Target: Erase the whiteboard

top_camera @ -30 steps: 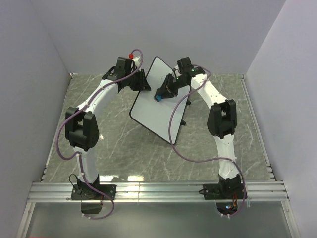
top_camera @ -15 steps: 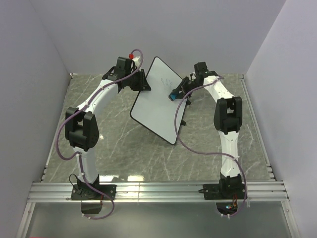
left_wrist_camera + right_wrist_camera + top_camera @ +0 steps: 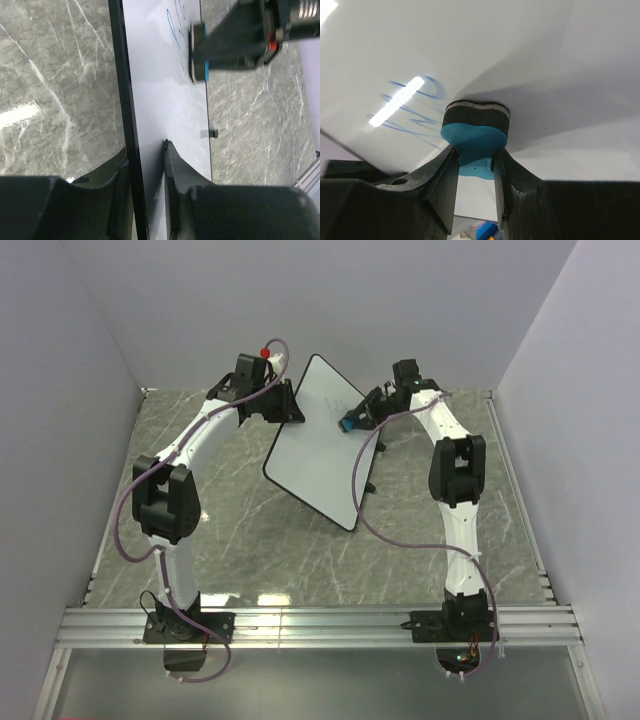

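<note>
Right now the left claw (image 3: 291,410) is clenched on the left edge of the large rectangular whiteboard with a thin black frame and rounded corners (image 3: 312,455). In the left wrist view the left claw (image 3: 146,150) has one finger on either side of the whiteboard's (image 3: 155,100) black rim. The board stands tilted on the grey marble-patterned desk (image 3: 200,520), directly between the two claws, its upper corner leaning toward the back wall. A small black foot (image 3: 371,483) shows behind its right edge, below the right claw.

The right claw (image 3: 360,417) is grasping a small blue eraser block with a dark felt face (image 3: 347,424). In the right wrist view the right claw (image 3: 476,160) pinches the blue body of the eraser block (image 3: 476,131) from both sides, and the felt face rests against the whiteboard (image 3: 395,40) straight ahead of the fingertips. Blue scribbled handwriting (image 3: 405,112) lies on the white surface just beside the eraser, to the left of the claw in that view. From the left wrist view the same handwriting (image 3: 177,35) runs beside the eraser block (image 3: 198,52), far ahead of the left claw, near the board's opposite edge.
</note>
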Tool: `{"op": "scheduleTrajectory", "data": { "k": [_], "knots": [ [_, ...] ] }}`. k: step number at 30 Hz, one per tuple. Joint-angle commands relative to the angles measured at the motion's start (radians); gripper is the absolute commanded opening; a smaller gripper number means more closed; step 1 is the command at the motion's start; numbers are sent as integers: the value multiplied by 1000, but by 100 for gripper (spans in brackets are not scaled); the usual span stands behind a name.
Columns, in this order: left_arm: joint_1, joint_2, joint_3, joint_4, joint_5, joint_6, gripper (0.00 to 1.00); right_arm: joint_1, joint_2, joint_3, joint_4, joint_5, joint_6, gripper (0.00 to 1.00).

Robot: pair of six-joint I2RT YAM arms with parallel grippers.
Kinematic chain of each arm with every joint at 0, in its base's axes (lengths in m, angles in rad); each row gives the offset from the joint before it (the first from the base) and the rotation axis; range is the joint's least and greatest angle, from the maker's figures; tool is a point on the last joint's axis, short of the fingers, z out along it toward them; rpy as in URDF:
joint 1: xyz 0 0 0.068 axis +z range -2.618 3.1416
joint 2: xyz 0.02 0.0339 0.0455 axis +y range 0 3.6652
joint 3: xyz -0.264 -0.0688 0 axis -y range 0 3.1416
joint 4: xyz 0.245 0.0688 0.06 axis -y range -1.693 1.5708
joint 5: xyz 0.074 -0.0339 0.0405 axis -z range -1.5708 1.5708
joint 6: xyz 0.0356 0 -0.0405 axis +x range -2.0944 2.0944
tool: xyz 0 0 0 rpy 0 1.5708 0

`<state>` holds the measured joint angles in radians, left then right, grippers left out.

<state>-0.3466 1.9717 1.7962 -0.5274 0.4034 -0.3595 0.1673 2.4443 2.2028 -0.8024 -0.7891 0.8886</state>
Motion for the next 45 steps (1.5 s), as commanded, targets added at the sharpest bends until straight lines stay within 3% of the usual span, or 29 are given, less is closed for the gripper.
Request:
{"op": "scheduleTrajectory", "data": {
  "k": [1,7,13,21,28,31,36,41,45],
  "knots": [
    [-98,76,-24,-206,150,148,0,72,117,90,245,10,133,0],
    [-98,95,5,-256,167,169,0,49,217,199,394,19,344,0],
    [-100,104,25,-304,137,192,0,25,283,264,393,90,414,0],
    [-115,127,52,-318,123,195,0,32,219,161,221,27,282,0],
    [-124,138,60,-312,137,203,0,84,61,-179,-59,-25,-40,0],
    [-127,131,55,-310,133,208,0,100,18,-270,-124,-48,-88,0],
    [-129,125,48,-306,141,214,0,101,7,-204,-159,-79,-77,0],
    [-132,127,48,-301,143,214,0,101,113,40,-115,-104,54,0],
    [-132,113,40,-296,144,214,0,87,205,122,200,-108,359,0]
  ]
}}
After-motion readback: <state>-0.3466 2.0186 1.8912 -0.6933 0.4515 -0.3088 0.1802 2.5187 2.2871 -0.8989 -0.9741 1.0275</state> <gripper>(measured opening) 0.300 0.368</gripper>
